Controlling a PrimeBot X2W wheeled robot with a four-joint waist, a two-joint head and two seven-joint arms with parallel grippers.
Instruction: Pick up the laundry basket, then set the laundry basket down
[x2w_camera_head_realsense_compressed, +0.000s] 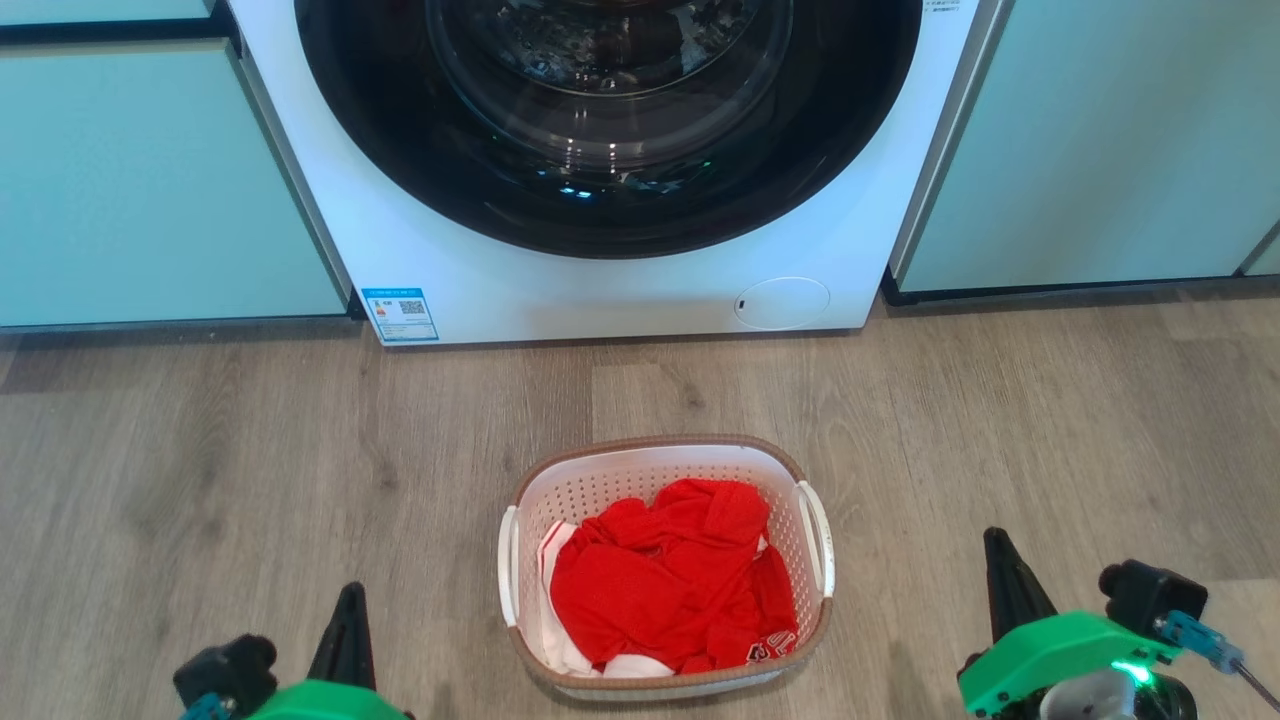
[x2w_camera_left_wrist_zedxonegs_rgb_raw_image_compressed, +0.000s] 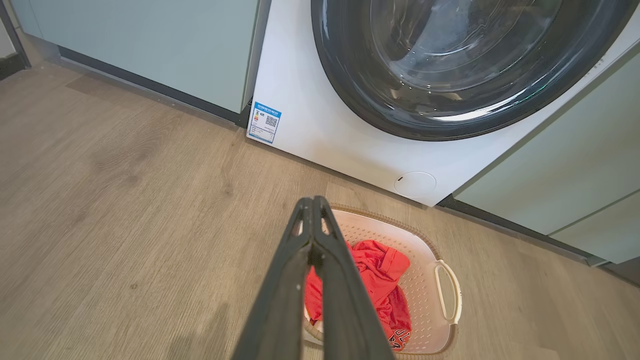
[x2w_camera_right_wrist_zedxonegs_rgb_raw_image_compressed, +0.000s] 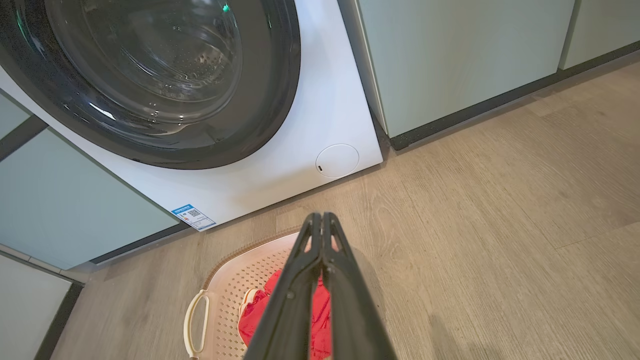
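Observation:
The laundry basket (x2w_camera_head_realsense_compressed: 660, 470) stands on the wooden floor in front of the washing machine, white and perforated with a brown rim and a white handle on each side. A red garment (x2w_camera_head_realsense_compressed: 665, 580) lies crumpled inside it over some white cloth. My left gripper (x2w_camera_head_realsense_compressed: 349, 598) hovers off the basket's left side, shut with nothing in it. On the other side my right gripper (x2w_camera_head_realsense_compressed: 995, 545) is shut and empty too. The left wrist view has the basket (x2w_camera_left_wrist_zedxonegs_rgb_raw_image_compressed: 425, 265) behind my joined fingertips (x2w_camera_left_wrist_zedxonegs_rgb_raw_image_compressed: 312, 202). The right wrist view has the basket (x2w_camera_right_wrist_zedxonegs_rgb_raw_image_compressed: 235, 285) under the shut gripper (x2w_camera_right_wrist_zedxonegs_rgb_raw_image_compressed: 320, 218).
A white front-loading washing machine (x2w_camera_head_realsense_compressed: 620, 290) with a dark round door stands close behind the basket. Pale green cabinets (x2w_camera_head_realsense_compressed: 150, 180) flank it on both sides. Open wooden floor (x2w_camera_head_realsense_compressed: 1050, 420) spreads left and right of the basket.

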